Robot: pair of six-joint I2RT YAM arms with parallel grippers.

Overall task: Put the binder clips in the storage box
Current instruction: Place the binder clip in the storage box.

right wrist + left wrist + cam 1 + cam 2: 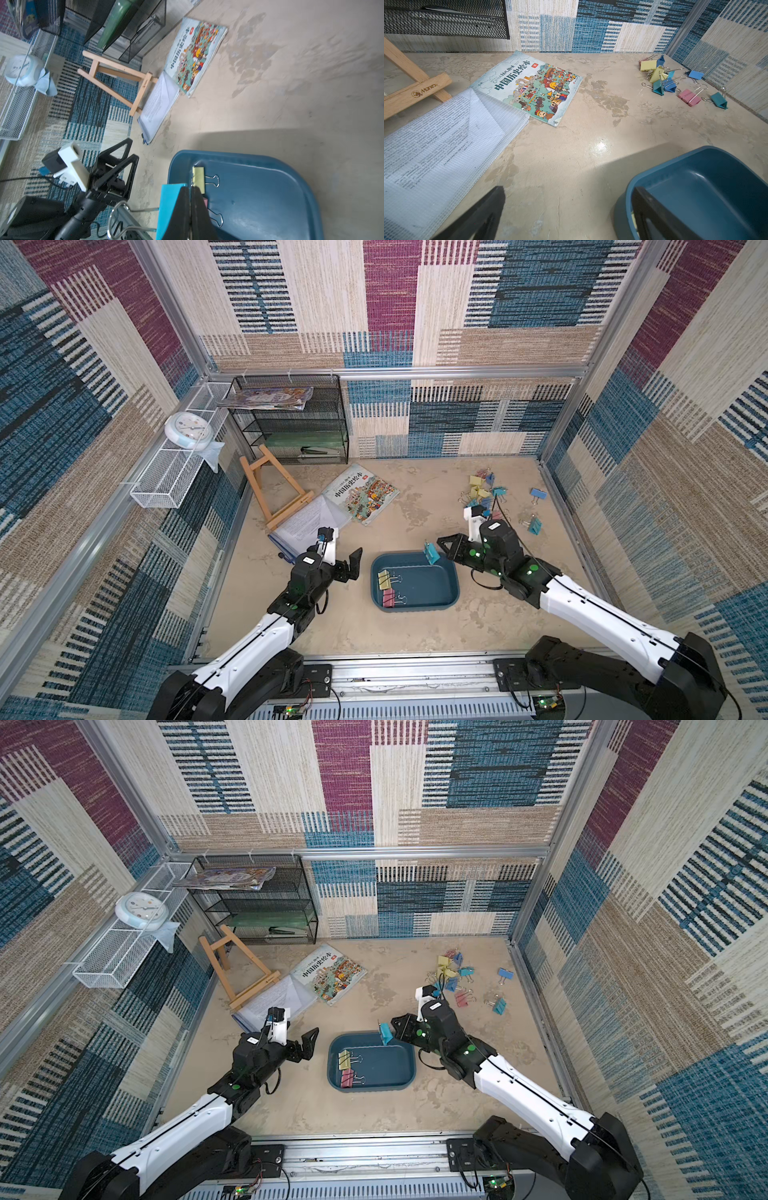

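Teal binder clip point(431, 552) sits pinched in the right hand point(441, 549) over the storage box point(415, 608) rim, apparently poised for release; left hand point(348, 562) gapes wide, empty, alongside.

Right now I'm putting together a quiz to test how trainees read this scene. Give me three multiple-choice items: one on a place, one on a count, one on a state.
1. Where is the teal clip that the right gripper holds?
A. At the storage box's far rim
B. On the picture book
C. In the wire basket

2. How many clips lie inside the storage box?
A. None
B. Two
C. Five

3. How is the left gripper?
A. Shut on a blue clip
B. Shut on the box rim
C. Open and empty

Answers:
1 A, both top views show it at the far rim.
2 B, only a yellow clip and a pink clip lie there.
3 C, its fingers stand wide apart with nothing between them.
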